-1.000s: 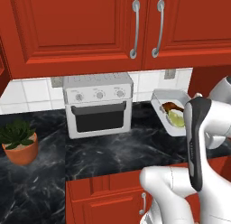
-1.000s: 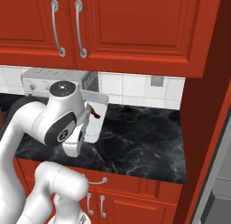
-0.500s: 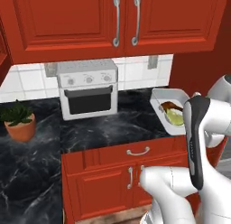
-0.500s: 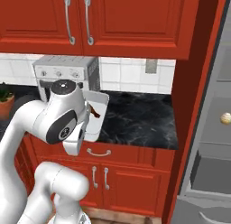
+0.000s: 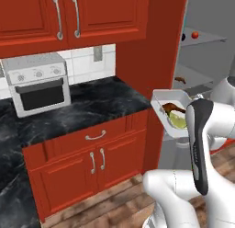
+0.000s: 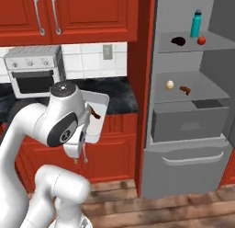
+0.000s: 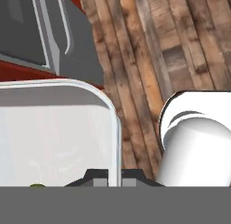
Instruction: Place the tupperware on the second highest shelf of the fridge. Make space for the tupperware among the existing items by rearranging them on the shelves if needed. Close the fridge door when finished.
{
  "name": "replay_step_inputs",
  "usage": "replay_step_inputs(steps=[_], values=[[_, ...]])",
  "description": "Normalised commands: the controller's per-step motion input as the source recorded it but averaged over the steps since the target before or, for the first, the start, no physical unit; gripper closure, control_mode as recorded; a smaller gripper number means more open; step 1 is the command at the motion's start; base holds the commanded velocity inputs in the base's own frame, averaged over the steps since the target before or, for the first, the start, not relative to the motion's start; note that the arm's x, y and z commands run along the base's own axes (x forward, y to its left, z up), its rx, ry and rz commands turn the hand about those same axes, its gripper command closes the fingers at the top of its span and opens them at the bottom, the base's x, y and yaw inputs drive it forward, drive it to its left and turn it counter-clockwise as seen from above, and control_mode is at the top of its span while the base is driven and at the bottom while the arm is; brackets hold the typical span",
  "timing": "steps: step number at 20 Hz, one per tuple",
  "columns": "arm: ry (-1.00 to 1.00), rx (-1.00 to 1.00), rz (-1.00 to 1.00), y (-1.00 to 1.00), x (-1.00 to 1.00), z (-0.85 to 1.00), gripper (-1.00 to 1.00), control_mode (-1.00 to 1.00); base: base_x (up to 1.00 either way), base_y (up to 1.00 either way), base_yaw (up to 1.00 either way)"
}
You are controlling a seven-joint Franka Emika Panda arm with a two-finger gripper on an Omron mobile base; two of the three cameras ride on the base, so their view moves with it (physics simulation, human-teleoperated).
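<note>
My gripper [image 7: 107, 175] is shut on the rim of the tupperware [image 7: 54, 128], a white tray held in the air in front of the counter's end [image 5: 170, 108] [image 6: 96, 116]; brown and yellow-green pieces lie inside. The fridge [image 6: 193, 126] stands open to the right. Its upper shelf [image 6: 186, 48] carries a teal bottle [image 6: 196, 24], a dark purple lump [image 6: 178, 40] and a red fruit [image 6: 201, 40]. On the lower shelf [image 6: 202, 91] rest a cream egg [image 6: 170, 84] and a brown piece [image 6: 185, 89].
A toaster oven [image 5: 39, 82] sits on the black marble counter [image 5: 92, 107] under red wall cabinets [image 6: 92, 15]. A red side panel [image 6: 140, 84] separates counter and fridge. Below the shelves are a drawer box [image 6: 190, 123] and a pull-out drawer [image 6: 193, 160]. Wooden floor [image 7: 180, 42] lies beneath.
The whole picture has slid left, so the base has moved right; the open fridge now shows. The tupperware stays held in the gripper in the same pose.
</note>
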Motion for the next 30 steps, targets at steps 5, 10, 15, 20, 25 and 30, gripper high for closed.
replay_step_inputs(steps=[5,10,15,20,25,30], values=[[0.0,0.0,0.0,0.0,0.0,0.0,1.0,1.0,-0.02,-0.65,-0.46],[0.0,0.0,0.0,0.0,0.0,0.0,1.0,1.0,0.26,-0.96,-0.18],[0.0,0.0,0.0,0.0,0.0,0.0,1.0,1.0,0.58,-0.9,0.04],[0.0,0.0,0.0,0.0,0.0,0.0,1.0,1.0,0.65,-0.63,0.24],[0.0,0.0,0.0,0.0,0.0,0.0,1.0,1.0,0.64,-0.07,0.36],[0.0,0.0,0.0,0.0,0.0,0.0,1.0,1.0,0.56,-0.02,0.4]])
